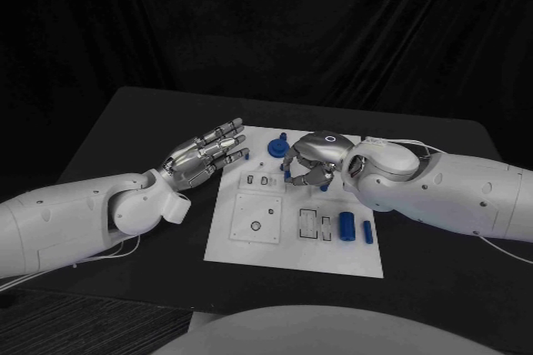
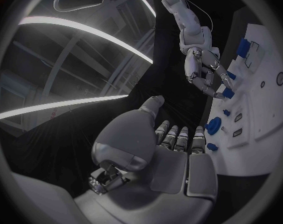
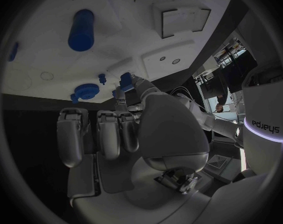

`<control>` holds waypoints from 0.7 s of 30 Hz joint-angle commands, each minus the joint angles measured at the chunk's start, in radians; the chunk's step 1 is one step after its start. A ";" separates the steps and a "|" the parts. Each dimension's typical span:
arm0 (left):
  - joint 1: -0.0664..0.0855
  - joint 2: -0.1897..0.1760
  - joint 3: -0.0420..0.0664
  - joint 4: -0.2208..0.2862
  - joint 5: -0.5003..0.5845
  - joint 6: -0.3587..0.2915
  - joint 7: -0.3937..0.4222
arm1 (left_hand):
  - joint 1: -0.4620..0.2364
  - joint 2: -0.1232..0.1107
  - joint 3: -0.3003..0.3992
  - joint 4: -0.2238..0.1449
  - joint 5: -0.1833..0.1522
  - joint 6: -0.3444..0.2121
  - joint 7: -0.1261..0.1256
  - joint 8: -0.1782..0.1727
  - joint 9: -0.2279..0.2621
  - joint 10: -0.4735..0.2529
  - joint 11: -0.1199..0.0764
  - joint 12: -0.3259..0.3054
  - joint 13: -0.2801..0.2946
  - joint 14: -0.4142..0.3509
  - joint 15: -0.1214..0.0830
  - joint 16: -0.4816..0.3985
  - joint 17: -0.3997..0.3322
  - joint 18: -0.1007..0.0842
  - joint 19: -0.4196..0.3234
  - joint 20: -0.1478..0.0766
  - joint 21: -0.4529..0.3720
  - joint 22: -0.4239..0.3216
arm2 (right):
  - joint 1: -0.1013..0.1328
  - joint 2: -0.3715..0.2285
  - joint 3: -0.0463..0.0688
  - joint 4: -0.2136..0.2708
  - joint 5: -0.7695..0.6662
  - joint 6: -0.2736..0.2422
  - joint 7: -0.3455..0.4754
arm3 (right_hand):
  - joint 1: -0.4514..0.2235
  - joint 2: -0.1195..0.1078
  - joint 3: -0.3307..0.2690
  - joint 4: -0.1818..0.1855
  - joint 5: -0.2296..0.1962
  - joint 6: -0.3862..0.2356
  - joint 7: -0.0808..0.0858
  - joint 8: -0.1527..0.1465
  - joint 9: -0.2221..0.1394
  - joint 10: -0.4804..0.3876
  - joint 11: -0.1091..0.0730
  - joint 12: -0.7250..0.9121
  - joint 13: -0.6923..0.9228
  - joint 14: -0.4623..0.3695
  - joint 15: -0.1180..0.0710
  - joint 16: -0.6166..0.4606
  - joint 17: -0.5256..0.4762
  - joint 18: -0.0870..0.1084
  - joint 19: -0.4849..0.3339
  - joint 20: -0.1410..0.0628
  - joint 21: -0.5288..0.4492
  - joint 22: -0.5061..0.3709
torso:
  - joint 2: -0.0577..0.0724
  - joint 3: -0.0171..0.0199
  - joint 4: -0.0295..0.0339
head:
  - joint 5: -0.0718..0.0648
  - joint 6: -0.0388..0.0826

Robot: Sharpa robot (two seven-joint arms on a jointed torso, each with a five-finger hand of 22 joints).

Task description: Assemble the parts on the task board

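Nearest the robot, the flat white rectangular task board (image 1: 250,251) lies in the middle of the black table (image 1: 122,132). Its near half carries a raised white square panel (image 1: 256,215) and, to the right, slotted recesses beside 1 stout blue cylinder (image 1: 346,225) and 1 thin blue rod (image 1: 367,231), both lying flat. Further along, a round blue disc-shaped part (image 1: 276,148) sits near the board's far edge, with a small blue peg (image 1: 283,135) just beyond it.

Now the hands. The silver left hand (image 1: 206,156) hangs just off the board's left edge, fingers stretched out straight and side by side, palm bare, touching nothing. The silver right hand (image 1: 312,162) is over the far half of the board, fingers curled downward; the right wrist view shows a small blue block (image 3: 126,80) pinched at its fingertips (image 3: 133,82), just beside the blue disc-shaped part (image 3: 86,91).
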State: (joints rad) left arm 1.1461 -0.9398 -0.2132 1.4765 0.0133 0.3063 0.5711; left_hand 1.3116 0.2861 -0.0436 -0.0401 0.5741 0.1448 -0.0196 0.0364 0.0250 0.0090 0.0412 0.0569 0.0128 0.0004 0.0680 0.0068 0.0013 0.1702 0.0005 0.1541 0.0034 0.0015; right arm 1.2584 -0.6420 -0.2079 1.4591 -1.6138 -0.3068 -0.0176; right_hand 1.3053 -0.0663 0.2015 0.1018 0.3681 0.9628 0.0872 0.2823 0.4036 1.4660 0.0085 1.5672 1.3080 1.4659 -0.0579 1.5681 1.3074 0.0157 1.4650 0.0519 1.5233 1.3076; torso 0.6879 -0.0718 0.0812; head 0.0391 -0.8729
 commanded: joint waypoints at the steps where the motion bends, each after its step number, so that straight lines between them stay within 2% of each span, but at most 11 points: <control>1: -0.001 0.003 0.001 0.001 0.000 0.011 0.009 | -0.011 0.000 -0.001 -0.005 0.003 -0.005 -0.004 0.006 0.000 0.002 0.008 0.005 0.001 0.000 0.004 -0.007 -0.001 -0.008 -0.001 0.009 -0.003 -0.002 | -0.003 0.007 0.001 -0.005 -0.006 0.007 -0.023 | 0.006 -0.005 0.000 -0.003 0.005 0.000 0.001 0.000 -0.001 0.105 0.006 0.004 0.263 0.105 0.008 0.003 0.263 -0.001 0.077 0.007 -0.004 0.244 | 0.000 0.0003 0.0004 | 0.001 0.000; 7: -0.001 0.006 0.001 -0.001 0.000 0.012 0.009 | -0.011 0.000 -0.001 -0.005 0.003 -0.005 -0.004 0.006 0.000 0.002 0.008 0.005 0.001 0.000 0.004 -0.007 -0.001 -0.008 -0.001 0.009 -0.003 -0.002 | -0.003 0.024 0.001 -0.020 -0.006 0.010 -0.024 | 0.004 -0.005 0.000 -0.002 0.007 0.000 0.002 -0.002 -0.002 0.105 0.007 0.004 0.263 0.105 0.009 0.003 0.263 -0.001 0.076 0.007 -0.005 0.243 | -0.001 0.0001 0.0029 | -0.003 0.000; 15: -0.001 0.009 0.001 -0.001 0.000 0.014 0.008 | -0.012 0.000 0.000 -0.006 0.003 -0.007 -0.005 0.006 0.000 0.002 0.009 0.005 0.001 0.000 0.005 -0.007 -0.001 -0.008 -0.001 0.010 -0.003 -0.002 | -0.008 0.050 0.001 -0.056 -0.006 0.012 -0.025 | 0.003 -0.006 0.000 -0.002 0.008 -0.001 0.003 -0.004 -0.002 0.105 0.007 0.004 0.263 0.105 0.009 0.003 0.263 0.000 0.075 0.008 -0.008 0.242 | -0.002 -0.0014 0.0009 | 0.002 0.000; 21: -0.001 0.009 0.001 -0.002 0.000 0.014 0.007 | -0.012 0.000 0.000 -0.006 0.003 -0.007 -0.005 0.006 0.000 0.002 0.009 0.005 0.001 0.000 0.005 -0.007 -0.001 -0.008 -0.001 0.010 -0.003 -0.002 | -0.013 0.064 0.001 -0.078 -0.006 0.019 -0.028 | 0.002 -0.006 0.001 -0.002 0.010 -0.003 0.003 -0.007 -0.004 0.105 0.008 0.004 0.263 0.105 0.010 0.003 0.263 0.001 0.073 0.008 -0.011 0.241 | -0.002 -0.0010 0.0008 | 0.003 0.000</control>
State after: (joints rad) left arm 1.1460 -0.9323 -0.2132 1.4734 0.0133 0.3073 0.5690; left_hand 1.3116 0.2861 -0.0437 -0.0400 0.5741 0.1411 -0.0233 0.0364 0.0250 0.0127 0.0447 0.0568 0.0128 0.0004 0.0679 0.0068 0.0016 0.1702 0.0005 0.1541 0.0034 0.0016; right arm 1.2483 -0.5790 -0.2078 1.3836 -1.6139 -0.2989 -0.0243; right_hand 1.3052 -0.0664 0.2014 0.1019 0.3750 0.9590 0.0908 0.2763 0.3998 1.4660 0.0084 1.5672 1.3077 1.4659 -0.0579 1.5681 1.3074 0.0157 1.4650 0.0519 1.5179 1.3075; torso 0.6866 -0.0727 0.0824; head 0.0418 -0.8725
